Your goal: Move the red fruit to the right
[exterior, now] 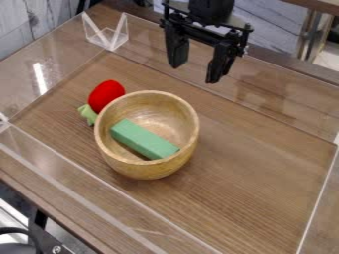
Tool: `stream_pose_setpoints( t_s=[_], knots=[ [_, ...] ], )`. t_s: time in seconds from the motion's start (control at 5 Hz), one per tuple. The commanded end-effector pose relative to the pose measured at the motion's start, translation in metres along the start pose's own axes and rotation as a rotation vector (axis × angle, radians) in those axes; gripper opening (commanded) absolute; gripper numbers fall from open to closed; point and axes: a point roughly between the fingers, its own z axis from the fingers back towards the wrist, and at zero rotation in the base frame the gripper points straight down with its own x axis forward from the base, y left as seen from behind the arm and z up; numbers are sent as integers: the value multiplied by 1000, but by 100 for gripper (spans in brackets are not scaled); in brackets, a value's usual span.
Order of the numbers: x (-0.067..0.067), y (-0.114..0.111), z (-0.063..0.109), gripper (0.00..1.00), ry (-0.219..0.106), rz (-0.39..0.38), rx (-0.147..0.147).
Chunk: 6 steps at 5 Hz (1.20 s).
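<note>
The red fruit [105, 95] is a small red piece with a green leafy end at its lower left. It lies on the wooden table, touching the left rim of the wooden bowl [169, 159]. A green rectangular block [143, 140] rests inside that bowl. My gripper [196, 62] hangs at the top centre, above the table and well up and right of the fruit. Its two dark fingers [219, 65] point down and stand apart with nothing between them.
Clear acrylic walls [40, 79] fence the wooden table [252, 169] on all sides. A clear folded plastic stand [106, 35] sits at the back left. Bare tabletop stretches to the right of the bowl.
</note>
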Motion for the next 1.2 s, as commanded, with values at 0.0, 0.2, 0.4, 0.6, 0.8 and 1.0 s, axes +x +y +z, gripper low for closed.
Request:
stream_pose_setpoints(
  t_s=[0.0, 0.2, 0.4, 0.6, 0.8, 1.0],
  knots=[
    [-4, 4, -17, 100, 30, 43, -4],
    [-9, 22, -13, 100, 4, 6, 3],
    [-14, 41, -4, 100, -50, -41, 14],
    [-25, 70, 5, 100, -91, -37, 28],
    [-34, 100, 9, 100, -122, -31, 46],
    [-29, 116, 5, 100, -124, -23, 55]
  ],
)
